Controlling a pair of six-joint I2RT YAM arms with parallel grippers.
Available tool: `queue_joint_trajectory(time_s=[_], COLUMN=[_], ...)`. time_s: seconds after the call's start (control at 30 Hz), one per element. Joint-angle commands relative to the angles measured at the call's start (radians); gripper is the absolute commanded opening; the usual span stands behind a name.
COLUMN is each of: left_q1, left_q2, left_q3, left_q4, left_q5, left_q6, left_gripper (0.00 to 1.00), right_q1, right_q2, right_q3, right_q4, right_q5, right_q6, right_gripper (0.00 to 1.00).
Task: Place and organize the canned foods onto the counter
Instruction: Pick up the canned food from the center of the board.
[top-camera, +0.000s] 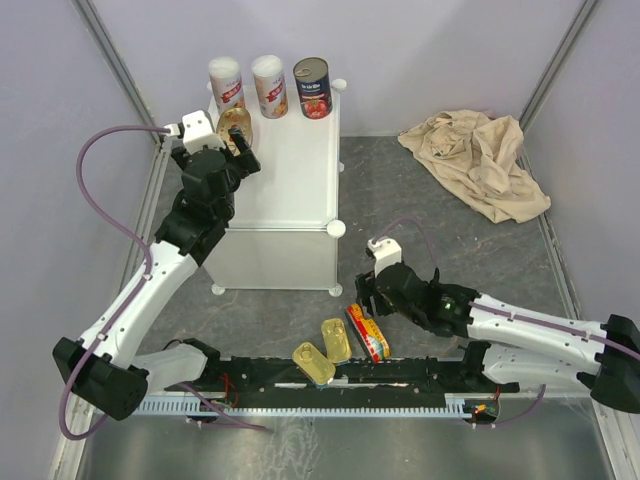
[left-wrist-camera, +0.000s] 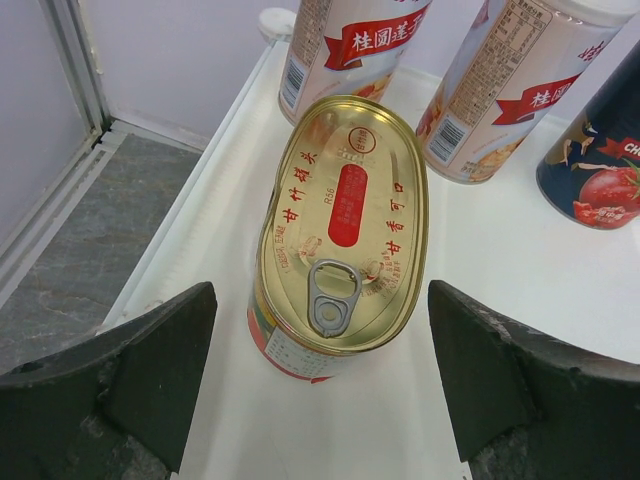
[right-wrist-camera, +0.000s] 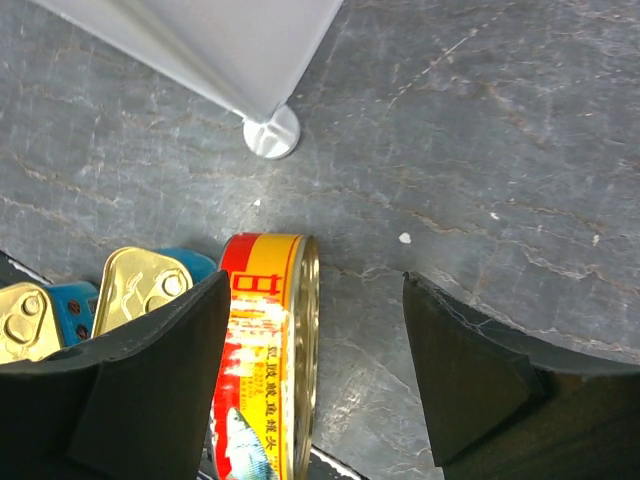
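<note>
On the white counter (top-camera: 290, 190) stand two white-and-red cylinders (top-camera: 227, 85) (top-camera: 269, 84) and a dark can with a red label (top-camera: 311, 88). A red-yellow oblong tin (left-wrist-camera: 340, 225) lies flat on the counter's left side, gold lid up. My left gripper (left-wrist-camera: 320, 385) is open around its near end, with gaps on both sides. On the floor, the second red-yellow tin (right-wrist-camera: 265, 350) stands on its edge beside two gold rectangular tins (right-wrist-camera: 145, 280) (right-wrist-camera: 20, 320). My right gripper (right-wrist-camera: 315, 350) is open just above it, the tin next to the left finger (right-wrist-camera: 160, 380).
A beige cloth (top-camera: 478, 160) lies crumpled at the back right of the grey floor. The counter's round foot (right-wrist-camera: 270, 133) is just beyond the right gripper. A black rail (top-camera: 330, 385) runs along the near edge. Walls close in on the left and right.
</note>
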Motion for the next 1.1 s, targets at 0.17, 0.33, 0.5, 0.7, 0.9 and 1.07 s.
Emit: queue_joint_trajectory(time_s=[0.17,0.33,0.5,0.7,0.9,1.07], left_q1=[-0.011,-0.014,-0.015,-0.017,-0.019,-0.022], left_q2=[-0.037,-0.043,-0.047,-0.056,-0.055,-0.052], left_q3=[0.032,0.030,0.029,0.023,0.023,0.020], left_q4=[-0.001,-0.001,-0.002,-0.001,-0.002,-0.001], left_q5=[0.017,0.019,0.022,0.025,0.028,0.032], left_q6=[-0.049,-0.054,-0.057,-0.062,-0.070,-0.076], left_gripper=[0.92,0.92,0.92,0.92,0.92,0.92], right_q1=[0.139,0.210,0.263,0.285,0.298,0.303], right_q2=[0.046,0.074,0.081,0.059,0.049,0.056], right_q3=[0.005,-0.006,-0.033,-0.088,-0.114,-0.130], right_q4=[0.034,0.030,0.021,0.015,0.012,0.026], right_q5=[0.145,0.176,0.203,0.208,0.214,0.207], right_q6=[0.073,0.111,0.163,0.216,0.239,0.249], right_gripper=[0.78,0.78,0.78,0.78,0.77,0.70])
